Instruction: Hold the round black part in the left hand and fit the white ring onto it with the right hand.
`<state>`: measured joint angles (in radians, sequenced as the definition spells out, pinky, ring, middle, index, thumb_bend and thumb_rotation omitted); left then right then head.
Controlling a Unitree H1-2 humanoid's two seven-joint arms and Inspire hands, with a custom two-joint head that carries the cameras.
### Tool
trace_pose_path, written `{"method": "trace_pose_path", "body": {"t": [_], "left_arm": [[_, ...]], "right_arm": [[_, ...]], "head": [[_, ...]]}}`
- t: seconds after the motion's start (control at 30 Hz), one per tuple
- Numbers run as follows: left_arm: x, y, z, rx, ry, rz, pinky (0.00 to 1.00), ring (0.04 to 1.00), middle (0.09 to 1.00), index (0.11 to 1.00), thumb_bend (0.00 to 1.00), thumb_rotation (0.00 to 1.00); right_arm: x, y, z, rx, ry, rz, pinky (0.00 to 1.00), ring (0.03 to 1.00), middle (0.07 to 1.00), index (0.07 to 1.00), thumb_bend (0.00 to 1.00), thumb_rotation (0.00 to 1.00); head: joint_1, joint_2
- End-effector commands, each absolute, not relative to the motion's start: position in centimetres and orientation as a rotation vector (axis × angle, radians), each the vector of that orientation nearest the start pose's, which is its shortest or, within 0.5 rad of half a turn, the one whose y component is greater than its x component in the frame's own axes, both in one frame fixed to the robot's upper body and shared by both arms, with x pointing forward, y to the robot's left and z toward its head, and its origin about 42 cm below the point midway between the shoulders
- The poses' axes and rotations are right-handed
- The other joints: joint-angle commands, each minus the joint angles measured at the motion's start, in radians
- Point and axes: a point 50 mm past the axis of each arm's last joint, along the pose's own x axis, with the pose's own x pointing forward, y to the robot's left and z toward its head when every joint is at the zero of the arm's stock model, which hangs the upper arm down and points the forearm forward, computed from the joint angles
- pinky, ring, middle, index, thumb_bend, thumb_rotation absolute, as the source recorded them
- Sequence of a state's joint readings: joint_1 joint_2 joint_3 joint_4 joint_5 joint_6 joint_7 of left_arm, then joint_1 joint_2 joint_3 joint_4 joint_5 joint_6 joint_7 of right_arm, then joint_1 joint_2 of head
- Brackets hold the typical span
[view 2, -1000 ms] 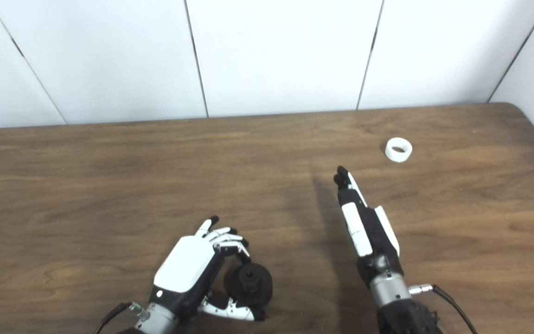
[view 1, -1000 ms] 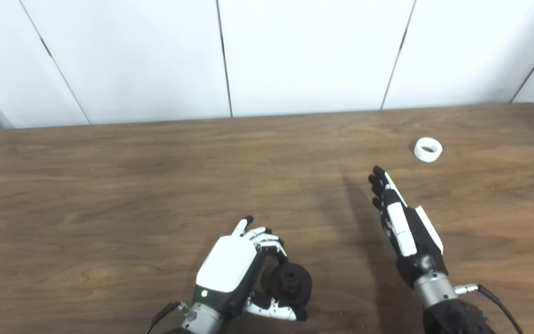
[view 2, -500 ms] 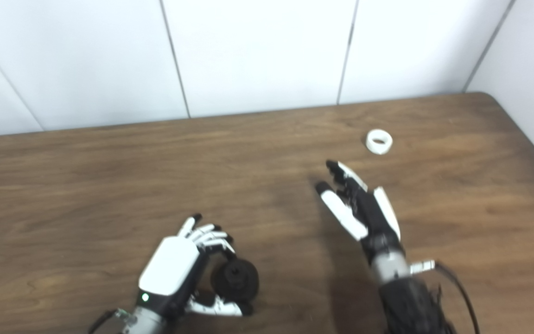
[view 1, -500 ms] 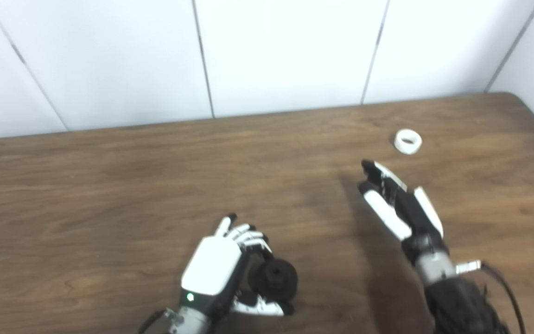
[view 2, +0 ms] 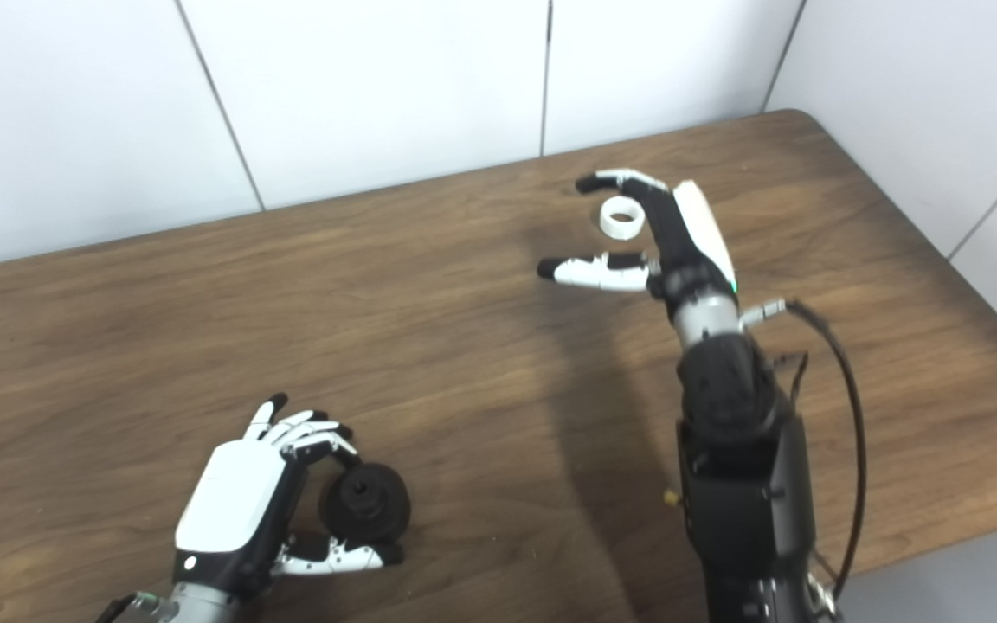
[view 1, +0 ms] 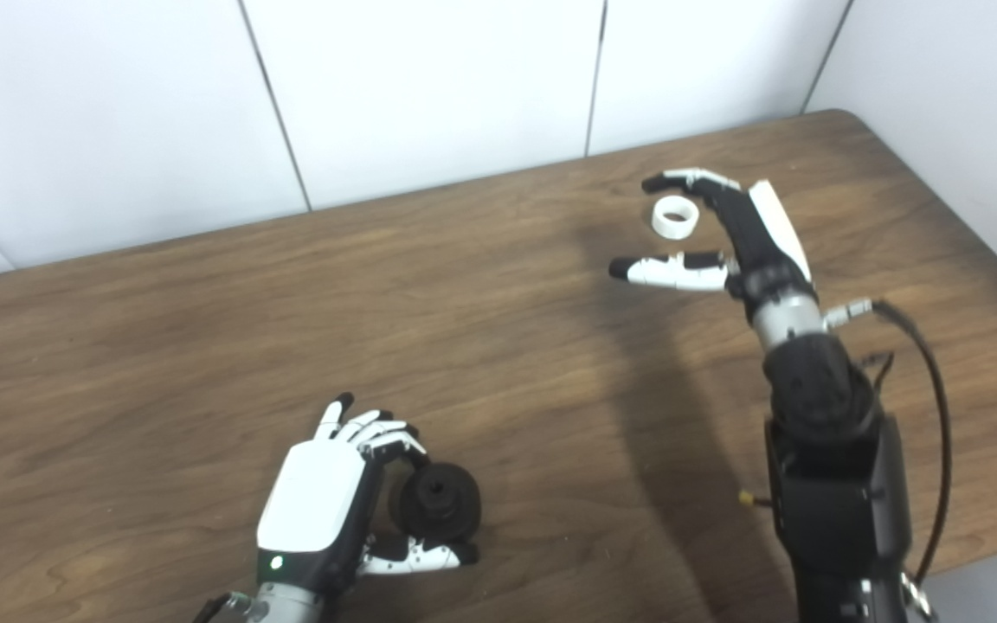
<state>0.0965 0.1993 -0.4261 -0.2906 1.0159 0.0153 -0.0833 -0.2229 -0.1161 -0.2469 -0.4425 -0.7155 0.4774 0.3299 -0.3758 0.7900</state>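
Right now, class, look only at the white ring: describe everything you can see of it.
The white ring is a short, thick-walled band with an open centre, plain matte white, perhaps plastic. It lies flat on the brown wooden table, hole facing up, far on the right side. The right robot hand is open around it, fingers arched beyond it and thumb on its near side; no contact is visible. It is far from the round black part.

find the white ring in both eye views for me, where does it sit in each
Left eye view: the white ring lies on the table in the upper right, between the right hand's spread fingers and thumb.
Right eye view: the white ring sits right of centre, near the top, in the same gap.
Shared landmark: the round black part in the left hand, bottom left.
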Motion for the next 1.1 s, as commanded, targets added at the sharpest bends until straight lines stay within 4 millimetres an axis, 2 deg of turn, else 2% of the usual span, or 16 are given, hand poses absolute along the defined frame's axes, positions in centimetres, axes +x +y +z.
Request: {"method": "trace_pose_path", "body": {"t": [0.0, 0.2, 0.3, 0.37, 0.43, 0.63, 0.77, 1.07], "left_arm": [[22.5, 15.9, 13.4, 1.153, -0.304, -0.387, 0.98, 0.840, 0.744, 0.485, 0.52, 0.06], [22.5, 16.4, 13.3, 1.142, -0.306, -0.385, 0.97, 0.835, 0.738, 0.484, 0.52, 0.06], [22.5, 16.6, 13.3, 1.138, -0.304, -0.386, 0.96, 0.829, 0.736, 0.484, 0.52, 0.06], [22.4, 16.7, 13.4, 1.130, -0.298, -0.389, 0.97, 0.831, 0.738, 0.484, 0.52, 0.06], [22.3, 16.9, 13.4, 1.124, -0.293, -0.391, 0.97, 0.830, 0.739, 0.484, 0.52, 0.05], [21.9, 17.3, 13.4, 1.123, -0.284, -0.395, 0.97, 0.830, 0.740, 0.484, 0.52, 0.05], [21.7, 17.4, 13.5, 1.128, -0.280, -0.396, 0.97, 0.829, 0.741, 0.484, 0.52, 0.05], [21.5, 17.6, 13.4, 1.121, -0.274, -0.391, 0.96, 0.826, 0.738, 0.484, 0.52, 0.05]], "right_arm": [[32.0, -30.1, 27.0, -0.742, -0.073, -0.293, 0.91, 0.914, 0.876, 0.687, 0.85, 0.20], [34.7, -32.0, 28.1, -0.917, -0.042, -0.321, 0.79, 0.891, 0.893, 0.683, 0.84, 0.17], [35.9, -32.9, 28.3, -0.962, -0.016, -0.326, 0.82, 0.919, 0.916, 0.694, 0.83, 0.17], [36.7, -33.5, 28.1, -0.985, 0.011, -0.321, 0.93, 0.954, 0.931, 0.701, 0.83, 0.16], [37.6, -34.1, 27.8, -1.003, 0.043, -0.318, 0.98, 0.988, 0.951, 0.711, 0.82, 0.16], [39.8, -35.6, 27.1, -1.051, 0.106, -0.328, 1.00, 1.000, 0.966, 0.699, 0.84, 0.15], [41.0, -36.5, 26.4, -1.081, 0.164, -0.314, 1.00, 1.000, 0.977, 0.715, 0.85, 0.19], [43.1, -36.9, 25.7, -1.120, 0.235, -0.279, 1.00, 1.000, 0.969, 0.732, 0.87, 0.20]], "head": [[-0.011, -0.003], [-0.042, -0.013], [-0.056, -0.016], [-0.063, -0.018], [-0.075, -0.021], [-0.090, -0.027], [-0.091, -0.031], [-0.082, -0.037]]}}
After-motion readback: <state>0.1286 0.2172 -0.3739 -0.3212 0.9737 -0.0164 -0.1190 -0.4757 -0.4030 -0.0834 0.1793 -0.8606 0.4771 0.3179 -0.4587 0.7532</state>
